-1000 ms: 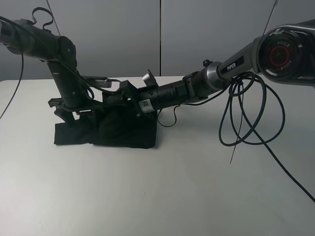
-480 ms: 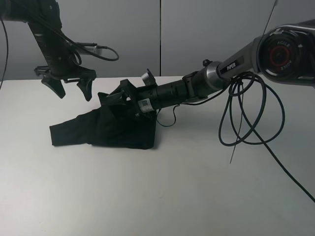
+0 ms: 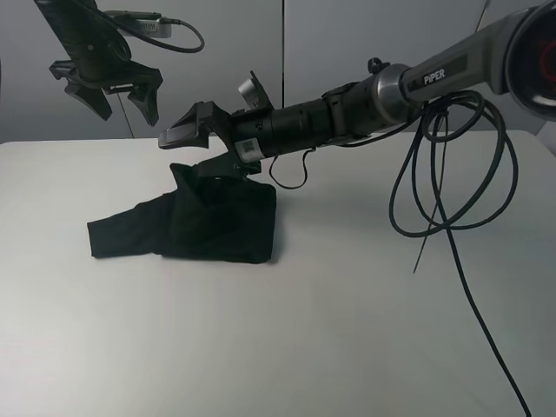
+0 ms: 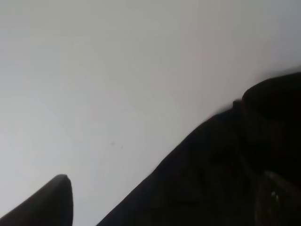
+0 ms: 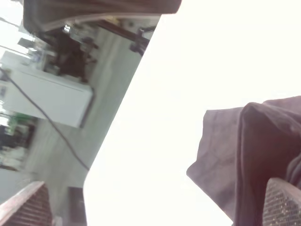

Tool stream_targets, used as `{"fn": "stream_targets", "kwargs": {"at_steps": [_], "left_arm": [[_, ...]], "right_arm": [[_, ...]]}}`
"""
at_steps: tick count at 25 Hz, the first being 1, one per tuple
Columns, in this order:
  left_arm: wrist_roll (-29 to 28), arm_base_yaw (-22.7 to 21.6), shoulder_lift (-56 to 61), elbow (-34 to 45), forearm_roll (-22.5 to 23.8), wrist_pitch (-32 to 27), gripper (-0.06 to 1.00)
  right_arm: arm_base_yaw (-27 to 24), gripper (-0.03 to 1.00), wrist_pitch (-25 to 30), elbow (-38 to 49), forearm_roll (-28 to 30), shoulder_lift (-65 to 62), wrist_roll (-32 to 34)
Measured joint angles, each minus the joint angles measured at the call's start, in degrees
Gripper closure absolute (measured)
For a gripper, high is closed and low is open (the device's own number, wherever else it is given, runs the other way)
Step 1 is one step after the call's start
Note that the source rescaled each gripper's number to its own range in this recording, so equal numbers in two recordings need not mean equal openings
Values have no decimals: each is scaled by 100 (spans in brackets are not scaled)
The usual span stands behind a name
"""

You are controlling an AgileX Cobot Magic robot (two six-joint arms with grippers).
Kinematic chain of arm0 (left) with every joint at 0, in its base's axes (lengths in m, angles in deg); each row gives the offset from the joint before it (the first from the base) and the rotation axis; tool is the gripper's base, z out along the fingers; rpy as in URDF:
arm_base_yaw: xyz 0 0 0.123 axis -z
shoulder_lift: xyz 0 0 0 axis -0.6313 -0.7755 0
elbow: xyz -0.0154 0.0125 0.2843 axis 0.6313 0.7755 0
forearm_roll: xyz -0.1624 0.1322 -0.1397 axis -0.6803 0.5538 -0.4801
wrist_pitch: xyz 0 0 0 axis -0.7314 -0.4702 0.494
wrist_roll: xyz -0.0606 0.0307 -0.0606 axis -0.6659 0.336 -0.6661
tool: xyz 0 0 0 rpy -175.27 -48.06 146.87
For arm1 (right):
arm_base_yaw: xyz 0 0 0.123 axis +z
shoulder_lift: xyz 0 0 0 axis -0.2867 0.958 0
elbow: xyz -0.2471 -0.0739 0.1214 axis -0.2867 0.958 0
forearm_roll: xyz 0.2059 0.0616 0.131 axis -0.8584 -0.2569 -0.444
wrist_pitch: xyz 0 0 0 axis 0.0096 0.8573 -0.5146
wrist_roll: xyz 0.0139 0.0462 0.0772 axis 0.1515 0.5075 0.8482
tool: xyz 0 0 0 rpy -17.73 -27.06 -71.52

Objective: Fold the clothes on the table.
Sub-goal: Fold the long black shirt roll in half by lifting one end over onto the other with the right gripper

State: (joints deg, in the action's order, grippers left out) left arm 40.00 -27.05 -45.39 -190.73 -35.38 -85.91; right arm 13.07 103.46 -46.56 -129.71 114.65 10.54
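The black T-shirt (image 3: 200,228) lies in a folded, bunched heap on the white table (image 3: 347,330), left of centre; its print and tag are hidden. My left gripper (image 3: 120,97) hangs open and empty high above the table, up and left of the shirt. My right gripper (image 3: 193,152) is open and empty just above the shirt's far edge, its arm reaching across from the right. The left wrist view shows the shirt (image 4: 211,179) on the table between the fingertips (image 4: 51,202). The right wrist view shows the shirt (image 5: 254,141) below the spread fingertips (image 5: 28,207).
Black cable loops (image 3: 443,174) hang from the right arm down to the table on the right. A grey panelled wall (image 3: 347,52) stands behind the table's far edge. The right wrist view shows the table's rounded corner (image 5: 94,183) and floor beyond.
Both grippers were down at the shirt a second ago. The left one let go and rose up to the left; the right one then let go and lifted. The shirt's left end spread out.
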Motion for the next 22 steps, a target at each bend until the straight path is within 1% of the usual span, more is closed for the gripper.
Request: {"fn": "stream_targets", "kwargs": {"at_steps": [3,7,10,13,15,17,19,22], "left_arm": [[34,0,0,1,0,-10,-5],[41,0,0,1,11,-10,-5],[50,0,0,1,33,-10,-5],[63,0,0,1,55,-10,-5],[63,0,0,1,55,-10,-5],[63,0,0,1,55,-21,-5],[63,0,0,1,55,-21,-5],[63,0,0,1,55,-21,-5]], "right_arm": [[255,0,-564,0,537,0,0],[326,0,-851,0,944,-115,37],[326,0,-1124,0,1865,-371,230],[326,0,-1229,0,2873,-578,882],[326,0,-1150,0,3472,-610,1344],[355,0,-1029,0,3960,-610,1612],[473,0,-1017,0,4141,-610,1714],[702,0,-1089,0,4185,-610,1843]]}}
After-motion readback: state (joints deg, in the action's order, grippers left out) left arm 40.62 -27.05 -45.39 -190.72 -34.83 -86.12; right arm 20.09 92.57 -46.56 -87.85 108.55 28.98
